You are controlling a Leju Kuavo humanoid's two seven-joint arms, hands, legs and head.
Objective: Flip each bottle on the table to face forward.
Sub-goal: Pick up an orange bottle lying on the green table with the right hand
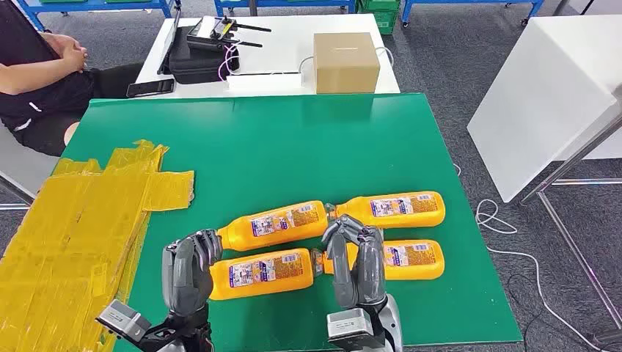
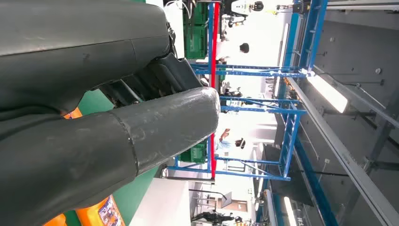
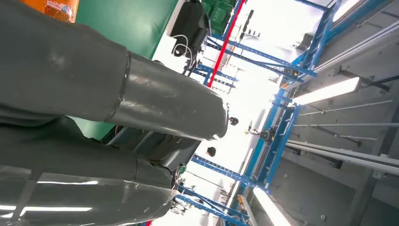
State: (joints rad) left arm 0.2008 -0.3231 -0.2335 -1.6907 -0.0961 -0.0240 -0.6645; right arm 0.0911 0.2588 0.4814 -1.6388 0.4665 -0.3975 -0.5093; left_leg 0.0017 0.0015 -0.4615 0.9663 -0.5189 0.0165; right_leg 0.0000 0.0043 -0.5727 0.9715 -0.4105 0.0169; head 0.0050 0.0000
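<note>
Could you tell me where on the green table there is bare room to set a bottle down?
The green table top is bare between the brown cardboard box and the four orange plastic bottles, and right of them toward the table's edge. It is crowded near the robot, where the left hand and right hand hang over the bottles, and left, under yellow tape sheets.

Both the left hand (image 1: 189,271) and the right hand (image 1: 357,265) are dark grey, with thick segmented fingers of a dull metallic sheen. Each sits on a wrist carrying a small light-grey box with a ribbed face. Up close, the thumb (image 2: 160,127) is a smooth, scuffed grey cylinder with a seam around it
</note>
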